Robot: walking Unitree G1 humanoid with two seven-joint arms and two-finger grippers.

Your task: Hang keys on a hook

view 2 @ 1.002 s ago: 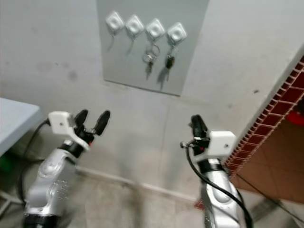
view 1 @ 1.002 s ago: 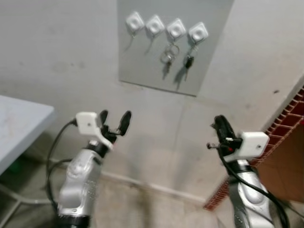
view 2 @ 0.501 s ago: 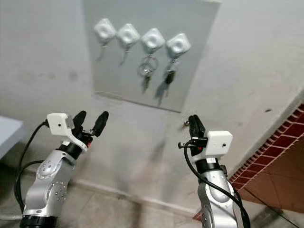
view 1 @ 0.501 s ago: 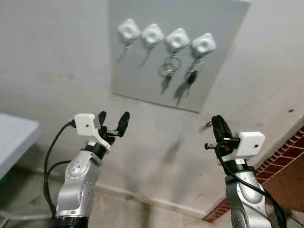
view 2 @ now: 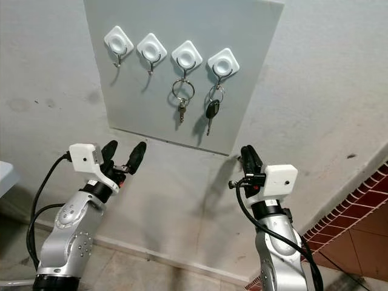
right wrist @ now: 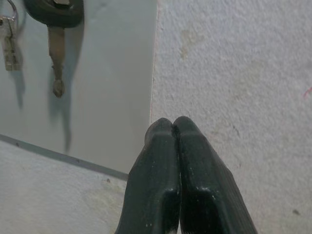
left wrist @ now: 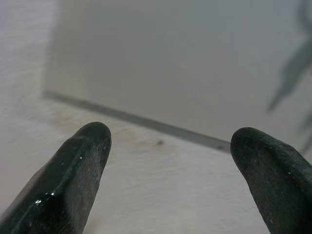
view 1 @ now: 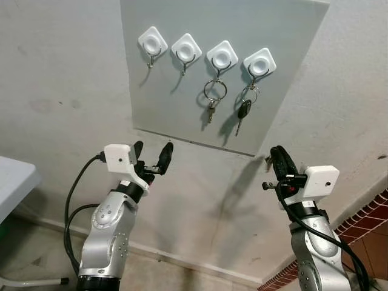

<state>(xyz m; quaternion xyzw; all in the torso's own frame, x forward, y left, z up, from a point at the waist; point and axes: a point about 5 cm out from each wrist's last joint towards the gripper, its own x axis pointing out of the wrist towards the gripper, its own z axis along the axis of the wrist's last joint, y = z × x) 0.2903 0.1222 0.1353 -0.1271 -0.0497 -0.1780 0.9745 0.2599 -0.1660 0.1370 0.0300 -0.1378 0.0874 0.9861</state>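
Not done yet: keyring (view 1: 211, 97) hangs on 3rd hook (view 1: 222, 57), black key (view 1: 243, 111) on 4th hook (view 1: 259, 62). L gripper (view 1: 151, 159) fingers spread, empty, below board (view 1: 285, 109). R gripper (right wrist: 174, 141) fingers pressed together, holding a key, near board's lower corner. Key in R gripper left to hang afaict.

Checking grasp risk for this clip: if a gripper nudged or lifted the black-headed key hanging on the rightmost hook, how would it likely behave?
The black-headed key hangs from a small ring on the rightmost hook, so it would probably swing rather than resist. It looks small and thin, likely light. The open-fronted hook suggests an upward nudge could slip it off.
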